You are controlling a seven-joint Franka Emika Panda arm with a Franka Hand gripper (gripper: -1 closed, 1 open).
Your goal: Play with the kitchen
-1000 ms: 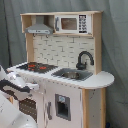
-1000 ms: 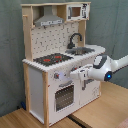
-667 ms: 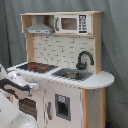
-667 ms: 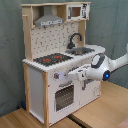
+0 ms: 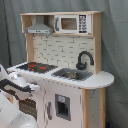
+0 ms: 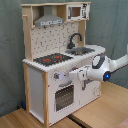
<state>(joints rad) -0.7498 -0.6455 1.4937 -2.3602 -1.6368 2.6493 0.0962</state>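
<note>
The kitchen (image 5: 65,46) is a tall toy of light wood and white panels, seen in both exterior views. It has a black stovetop (image 6: 52,59) with red burners, a black faucet (image 6: 75,39) over a sink (image 5: 72,75), a grey hood (image 5: 40,27) and an oven door (image 6: 64,96). My white arm reaches to the kitchen's front panel just under the stovetop. My gripper (image 6: 74,73) sits right beside a knob (image 6: 57,76), and I cannot tell whether it touches. In the first exterior view the gripper (image 5: 34,88) is at the lower left, in front of the counter edge.
The kitchen (image 6: 50,37) stands on a wooden table (image 6: 107,107), against a grey curtain (image 5: 115,50). A toy microwave (image 5: 70,23) sits in the top shelf. The rounded counter end (image 5: 102,79) sticks out on the first exterior view's right. A lower door (image 5: 62,107) has a dark inset.
My arm has sunk a little and edged closer to the kitchen's front panel. The kitchen itself looks unchanged.
</note>
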